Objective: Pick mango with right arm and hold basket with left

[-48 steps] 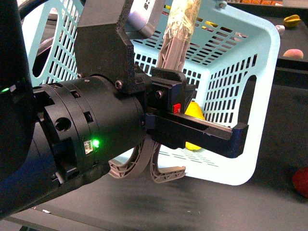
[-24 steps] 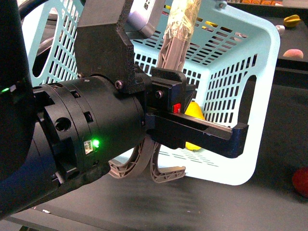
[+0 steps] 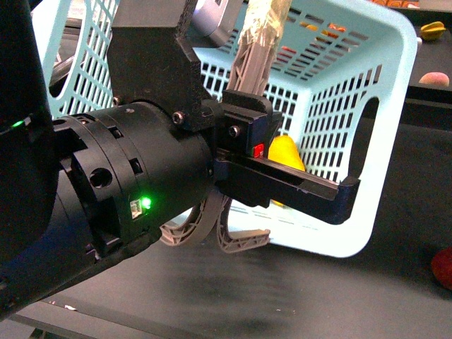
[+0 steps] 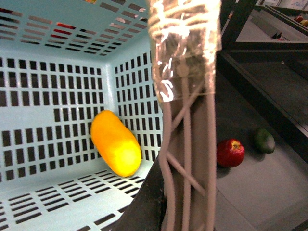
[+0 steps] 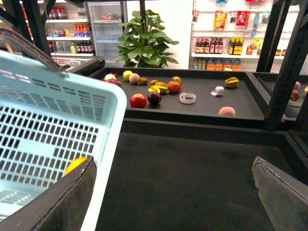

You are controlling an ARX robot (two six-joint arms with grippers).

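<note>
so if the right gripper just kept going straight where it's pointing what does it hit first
Nothing close, as far as the right wrist view shows. The right gripper is open and empty, aimed over bare black table beside the basket. The raised ledge of the fruit shelf looks like the first obstacle, though depth is unclear.

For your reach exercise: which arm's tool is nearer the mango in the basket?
Left. Its tool is at the basket's taped handle, beside the mango; the right tool is outside.
</note>
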